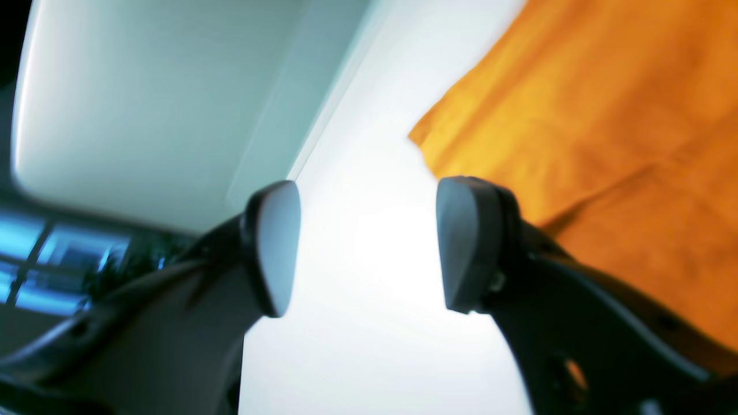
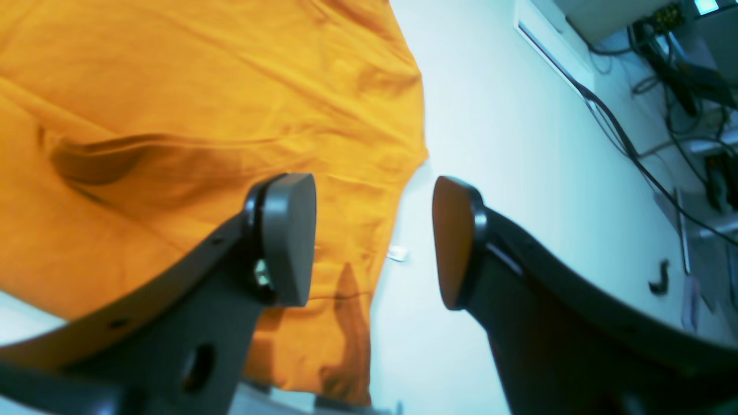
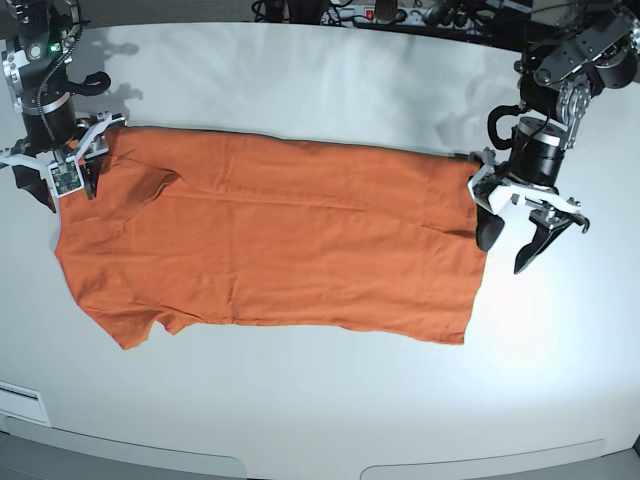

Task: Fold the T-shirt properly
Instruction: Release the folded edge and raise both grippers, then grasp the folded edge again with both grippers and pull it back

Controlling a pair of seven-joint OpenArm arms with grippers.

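Note:
The orange T-shirt [image 3: 270,240] lies spread flat across the white table, its long side running left to right in the base view. My left gripper [image 3: 510,247] hangs open over the shirt's right edge. In its wrist view the left gripper [image 1: 369,242] has only bare table between its fingers, and the T-shirt [image 1: 605,115] lies just beside the right finger. My right gripper [image 3: 68,192] stands open at the shirt's upper left corner. In its wrist view the right gripper [image 2: 375,242] straddles the edge of the T-shirt [image 2: 173,115], with nothing held. A small white tag [image 2: 398,252] pokes out at that edge.
The white table [image 3: 320,400] extends in front of the shirt and behind it. Cables and power strips [image 3: 380,15] run along the far edge, and cables [image 2: 663,115] also show in the right wrist view. A white label [image 3: 20,405] sits at the front left.

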